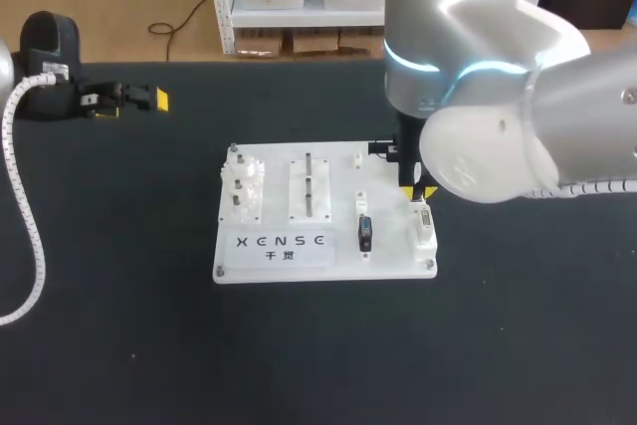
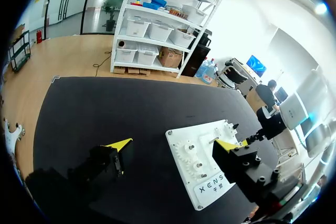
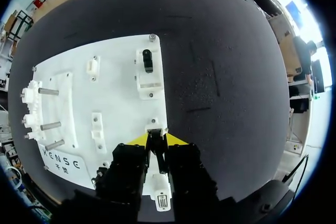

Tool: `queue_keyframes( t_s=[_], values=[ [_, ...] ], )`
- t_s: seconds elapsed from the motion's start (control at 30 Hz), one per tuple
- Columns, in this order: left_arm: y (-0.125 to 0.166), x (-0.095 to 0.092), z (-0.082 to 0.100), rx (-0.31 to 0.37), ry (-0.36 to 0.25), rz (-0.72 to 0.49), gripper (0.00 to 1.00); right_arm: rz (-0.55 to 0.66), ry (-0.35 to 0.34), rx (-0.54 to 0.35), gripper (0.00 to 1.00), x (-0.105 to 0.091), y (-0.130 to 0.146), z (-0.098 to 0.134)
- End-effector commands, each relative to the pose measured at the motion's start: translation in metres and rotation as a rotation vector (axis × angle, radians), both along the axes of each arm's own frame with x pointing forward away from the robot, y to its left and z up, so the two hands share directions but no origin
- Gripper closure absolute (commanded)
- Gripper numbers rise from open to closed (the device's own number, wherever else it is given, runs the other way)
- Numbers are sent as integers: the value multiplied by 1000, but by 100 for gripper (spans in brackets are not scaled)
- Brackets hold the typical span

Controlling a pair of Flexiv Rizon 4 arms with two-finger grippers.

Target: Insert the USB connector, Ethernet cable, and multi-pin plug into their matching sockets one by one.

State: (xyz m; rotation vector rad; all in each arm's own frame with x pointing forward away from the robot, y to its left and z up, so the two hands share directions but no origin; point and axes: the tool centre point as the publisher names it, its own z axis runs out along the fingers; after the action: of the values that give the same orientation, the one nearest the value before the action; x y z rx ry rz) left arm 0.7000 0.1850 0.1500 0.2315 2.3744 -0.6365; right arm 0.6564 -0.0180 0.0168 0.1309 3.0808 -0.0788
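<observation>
The white socket board point(image 1: 336, 174) lies mid-table. My right gripper point(image 1: 418, 189) hangs over its right edge. In the right wrist view the right gripper point(image 3: 156, 141) is shut on a narrow black plug point(image 3: 156, 153), whose tip sits at a small white socket point(image 3: 156, 126) on the board point(image 3: 115, 93). A white multi-pin socket stands on the board under the gripper body. Another black connector point(image 1: 365, 233) point(image 3: 148, 60) stands in a white mount. My left gripper point(image 1: 149, 99) rests open and empty at the far left point(image 2: 173, 144).
The board's left part carries a fixture with small white gears point(image 1: 242, 186) and a plate with metal pegs point(image 1: 309, 186). A white coiled cable point(image 1: 22, 196) runs along the table's left side. Black tabletop surrounds the board.
</observation>
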Motion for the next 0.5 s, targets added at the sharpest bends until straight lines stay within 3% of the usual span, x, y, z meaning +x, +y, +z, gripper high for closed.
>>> queue_keyframes(
  t_s=[0.03, 0.2, 0.23, 0.27, 0.33, 0.5],
  values=[
    [0, 0, 0, 0, 0, 0, 0, -2, 10, -2, 100, 1, -6, -10],
    [0, 0, 0, 0, 0, 0, 0, -1, 6, 3, 100, 1, -6, -7],
    [0, 0, 0, 0, 0, 0, 0, 0, 3, 6, 88, 1, -5, -5],
    [0, 0, 0, 0, 0, 0, 0, 2, -1, 6, 67, 0, -4, -2],
    [0, 0, 0, 0, 0, 0, 0, 7, -11, 5, 0, 0, -2, 3],
    [0, 0, 0, 0, 0, 0, 0, 16, -38, 14, 0, -2, 4, 17]
  ],
)
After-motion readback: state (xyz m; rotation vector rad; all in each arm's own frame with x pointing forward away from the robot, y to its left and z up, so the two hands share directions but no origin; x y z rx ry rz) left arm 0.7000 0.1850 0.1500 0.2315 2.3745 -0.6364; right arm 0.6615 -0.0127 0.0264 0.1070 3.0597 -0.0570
